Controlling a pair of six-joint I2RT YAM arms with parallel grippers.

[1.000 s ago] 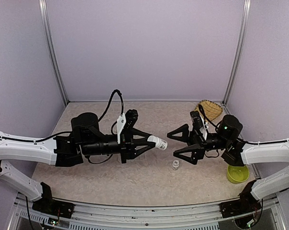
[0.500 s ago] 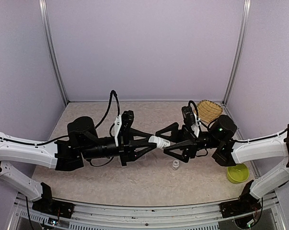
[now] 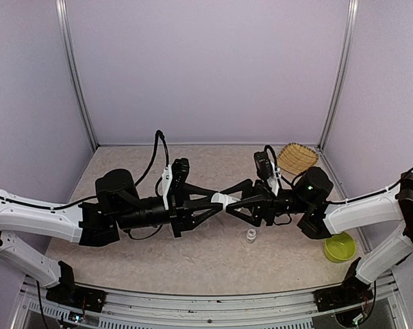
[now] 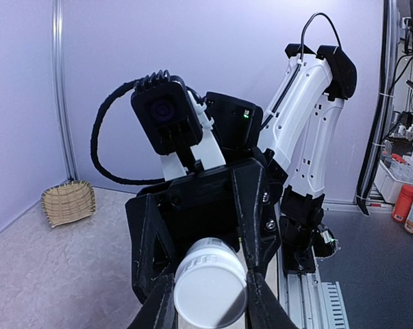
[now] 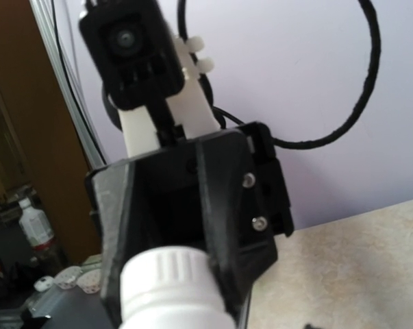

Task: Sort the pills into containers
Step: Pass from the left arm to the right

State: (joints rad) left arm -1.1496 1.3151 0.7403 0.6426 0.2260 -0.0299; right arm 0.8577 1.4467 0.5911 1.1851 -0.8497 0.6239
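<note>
Fairly near the arm bases, a small clear object (image 3: pixel 251 236) stands on the table (image 3: pixel 192 257). I cannot say whether it is a vial or a lid. The lime-green bowl (image 3: pixel 339 248) is on the right side, well apart from it.

Above the middle of the table the two arms meet. The left gripper (image 3: pixel 215 203) is clenched on a white bottle (image 4: pixel 209 288) and holds it in the air. The bottle lies flat, and its long axis runs left to right along the line between the two wrists. Its ridged cap (image 5: pixel 170 284) points toward the left wrist and its base toward the robot's right. The right gripper (image 3: pixel 230 205) has its jaws on either side of the base end. I cannot tell whether they already press on it.

No pills are visible. I suppose they are inside this bottle. The compartment box does not appear in any view.

In my judgement the step in hand is passing the bottle to the right gripper, so the sorting itself is not yet begun. The next move calls for a square grip on the base end. Then comes the handover, as the left gripper lets go. With the mouth sideways, pills may spill when the cap comes off.

Farthest, the woven basket (image 3: pixel 296 157) leans in the right back corner.
</note>
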